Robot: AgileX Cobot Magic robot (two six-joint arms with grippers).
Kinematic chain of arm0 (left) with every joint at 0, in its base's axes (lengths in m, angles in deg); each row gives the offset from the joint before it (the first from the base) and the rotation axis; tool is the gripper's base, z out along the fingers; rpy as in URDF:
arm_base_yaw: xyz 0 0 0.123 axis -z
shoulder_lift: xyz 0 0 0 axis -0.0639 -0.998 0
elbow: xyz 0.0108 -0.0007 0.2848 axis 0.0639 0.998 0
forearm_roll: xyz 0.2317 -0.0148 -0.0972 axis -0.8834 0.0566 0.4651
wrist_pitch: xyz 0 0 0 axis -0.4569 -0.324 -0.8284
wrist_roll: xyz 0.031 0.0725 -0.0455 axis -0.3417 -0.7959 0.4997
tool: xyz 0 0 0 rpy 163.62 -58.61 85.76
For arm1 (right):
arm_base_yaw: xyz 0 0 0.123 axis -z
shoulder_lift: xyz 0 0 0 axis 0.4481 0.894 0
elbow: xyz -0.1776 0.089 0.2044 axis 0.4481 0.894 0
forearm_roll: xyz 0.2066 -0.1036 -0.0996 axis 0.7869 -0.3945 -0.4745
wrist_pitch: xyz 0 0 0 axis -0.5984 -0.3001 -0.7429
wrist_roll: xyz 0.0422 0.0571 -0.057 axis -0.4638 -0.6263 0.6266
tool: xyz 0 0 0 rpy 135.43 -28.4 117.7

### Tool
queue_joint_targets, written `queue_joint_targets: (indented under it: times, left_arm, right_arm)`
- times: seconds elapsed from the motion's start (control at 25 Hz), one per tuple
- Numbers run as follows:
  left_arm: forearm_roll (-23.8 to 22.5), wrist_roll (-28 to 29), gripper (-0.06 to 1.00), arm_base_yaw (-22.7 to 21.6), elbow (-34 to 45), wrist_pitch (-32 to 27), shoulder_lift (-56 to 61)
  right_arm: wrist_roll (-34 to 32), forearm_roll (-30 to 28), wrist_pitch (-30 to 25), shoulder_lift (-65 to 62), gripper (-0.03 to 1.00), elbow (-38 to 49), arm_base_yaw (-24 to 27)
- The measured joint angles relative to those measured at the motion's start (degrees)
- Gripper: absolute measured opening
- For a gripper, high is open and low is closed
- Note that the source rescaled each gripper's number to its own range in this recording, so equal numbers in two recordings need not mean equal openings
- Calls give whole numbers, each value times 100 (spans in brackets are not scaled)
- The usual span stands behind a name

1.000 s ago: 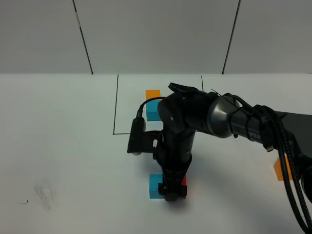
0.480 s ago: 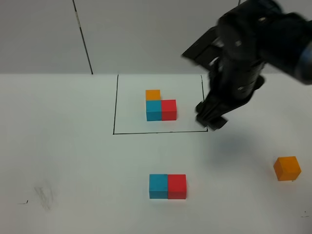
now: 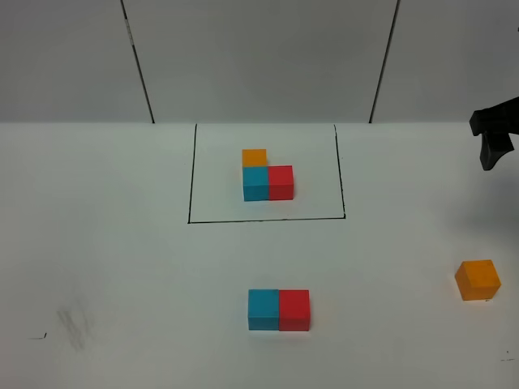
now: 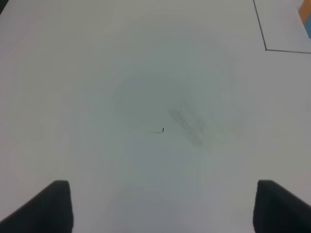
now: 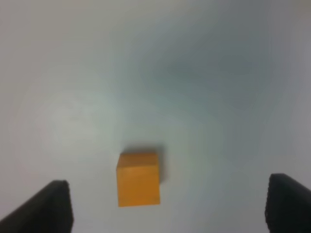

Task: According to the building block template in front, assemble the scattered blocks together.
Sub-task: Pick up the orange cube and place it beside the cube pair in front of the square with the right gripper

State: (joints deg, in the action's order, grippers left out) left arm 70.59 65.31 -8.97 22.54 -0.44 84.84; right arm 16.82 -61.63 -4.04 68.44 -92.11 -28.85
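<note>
Template point(image 3: 268, 182) behind pair point(image 3: 279, 310); lone block point(image 3: 478, 279) right

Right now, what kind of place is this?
Probably a robot test bench: a plain white table, a black drawn frame around a three-cube template, and the right gripper above a loose orange cube.

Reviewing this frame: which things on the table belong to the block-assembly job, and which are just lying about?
Part of the job:
building block template inside its black frame
loose cyan block, touching the loose red block
loose orange block, apart at the right

Just lying about:
grey smudge
small black mark
</note>
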Motion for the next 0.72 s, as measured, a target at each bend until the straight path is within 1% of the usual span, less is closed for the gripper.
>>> queue_joint_targets:
  times: [0.08,0.2,0.4,0.52,0.64,0.72]
  left_arm:
    - [0,0,72,0,0,0,0]
    - [0,0,72,0,0,0,0]
    - [0,0,72,0,0,0,0]
    - [0,0,72,0,0,0,0]
    - [0,0,72,0,0,0,0]
    - [0,0,72,0,0,0,0]
  right_arm:
    - [-204,-62,11,202,65,22,28]
    - [-272,-69,11,466,64,279,28]
    - [-293,-97,25,559,64,1271,58]
    - [-318,69,387,559,64,1870,90]
    - [-302,318,844,559,64,2140,90]
    - [-297,408,1004,559,64,2177,90]
